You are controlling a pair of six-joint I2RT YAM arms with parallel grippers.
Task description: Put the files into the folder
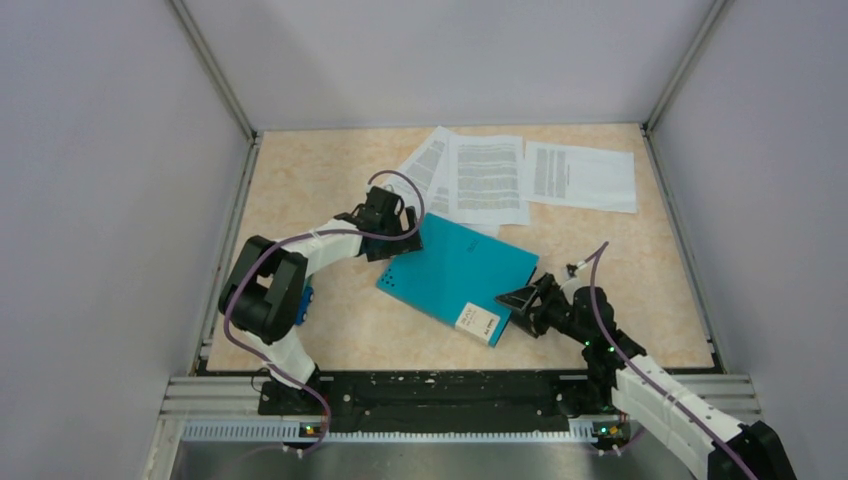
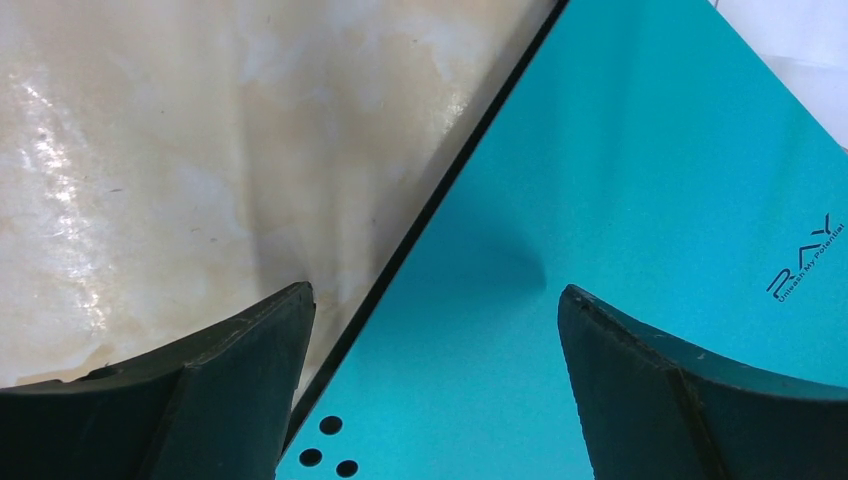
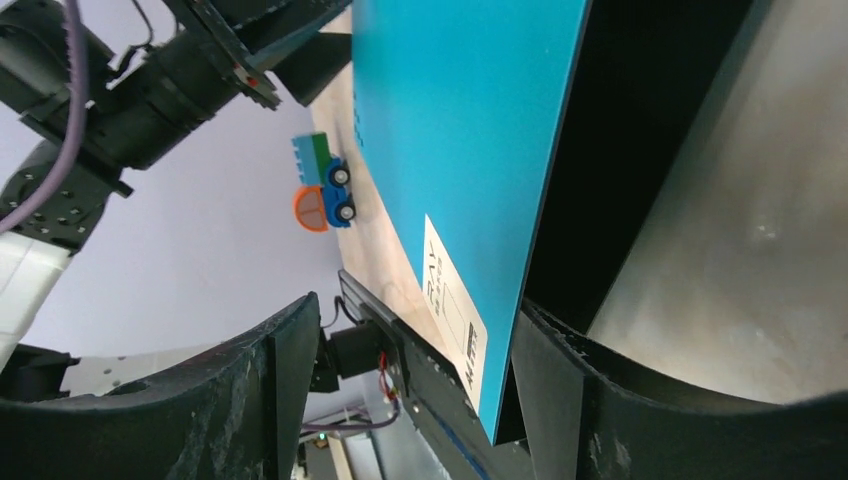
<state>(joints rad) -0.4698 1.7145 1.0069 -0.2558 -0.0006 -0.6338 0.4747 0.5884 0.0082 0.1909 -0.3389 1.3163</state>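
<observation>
A: Right hand (image 3: pixel 412 305) half-wide, the lifted cover edge of the folder (image 1: pixel 455 268) between its fingers, not pinched. Risk?

B: It slips out and flops shut. Left hand (image 2: pixel 435 292), wide, straddles the opposite edge, pressing nothing, so the folder may skid. The files (image 1: pixel 487 178) lie beyond that hand.

folder (image 1: pixel 455 270): teal-blue outside, several small black dots near one edge, dark lettering; inside appears black, though shadowed | label (image 1: pixel 478 322): white, black print | files (image 1: pixel 487 178): white, dense black text | bench (image 1: pixel 300 190): beige, marbled cream-tan | toy car (image 3: pixel 322 195): blue, green top, orange front | arms (image 1: pixel 330 240): black and white | walls (image 1: pixel 100 150): pale grey-lilac
</observation>
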